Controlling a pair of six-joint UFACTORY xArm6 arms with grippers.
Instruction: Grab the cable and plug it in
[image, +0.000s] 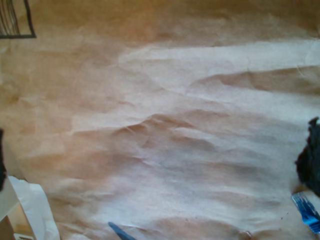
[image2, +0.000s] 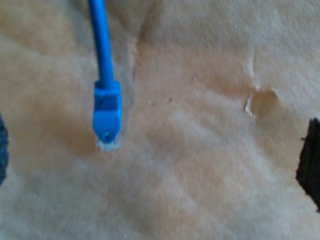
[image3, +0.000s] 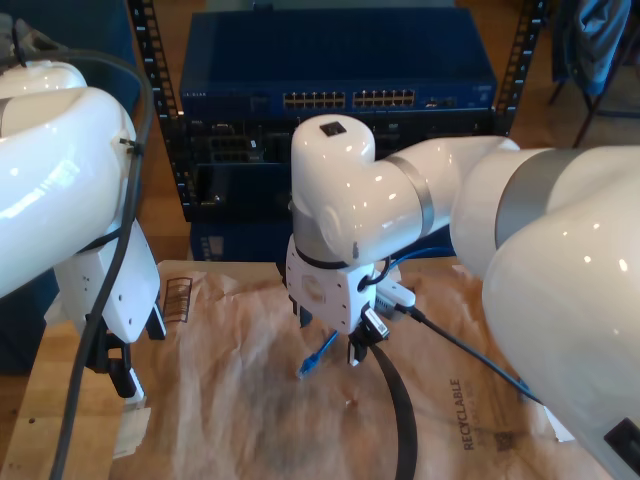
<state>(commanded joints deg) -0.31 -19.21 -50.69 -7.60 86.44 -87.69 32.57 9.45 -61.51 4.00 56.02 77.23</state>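
Cable (image2: 107, 107) end over brown paper (image2: 210, 165)
Second hand (image3: 325, 350) open around plug, not clamped; first hand (image3: 125, 375) open, empty.

Crumpled brown kraft paper (image3: 240, 400) covers a wooden table (image3: 40, 400); it carries the printed word "RECYCLABLE" toward the exterior view's right and a small torn flap (image2: 260, 102). Behind the table stands a dark rack (image3: 160, 120) holding a blue network switch (image3: 340, 60) with two rows of ports (image3: 350, 98). Darker equipment sits beneath the switch.
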